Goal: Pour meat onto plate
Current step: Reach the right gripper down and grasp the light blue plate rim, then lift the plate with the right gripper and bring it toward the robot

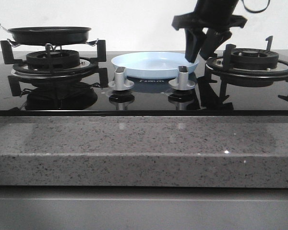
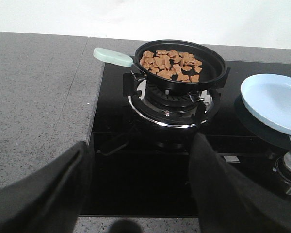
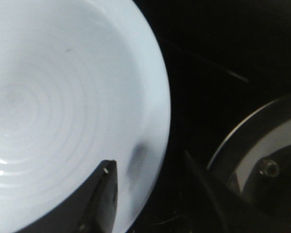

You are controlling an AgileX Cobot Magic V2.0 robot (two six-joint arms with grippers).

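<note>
The black frying pan (image 2: 179, 65) sits on the pan support of the left burner (image 2: 172, 102) of a black glass gas hob (image 1: 144, 98), which is set into a grey speckled stone table (image 1: 144, 148). The pan contains the meat (image 2: 170, 64): small light-brown pieces spread in a loose, low layer over the pan floor, mostly toward the handle side. The pan's pale-green handle (image 2: 113, 57) points away from the hob centre, out over the table. The pale-blue plate (image 1: 154, 64) lies flat on the glass between the two burners, behind the two silver control knobs (image 1: 121, 79); its bowl holds nothing, and its glossy surface shows only light reflections. The right burner (image 1: 252, 62) carries no cookware. The right end effector (image 1: 201, 45) hangs at the plate's right edge with its fingers parted and the plate's rim between them; in the right wrist view one fingertip (image 3: 104, 194) lies over the inside of the plate rim and the other over the dark glass outside it, so the rim passes between them, though contact cannot be confirmed. The left end effector (image 2: 136, 189) is spread wide and holds nothing; it is positioned over the front edge of the hob, well apart from the pan, and does not appear in the front view.
</note>
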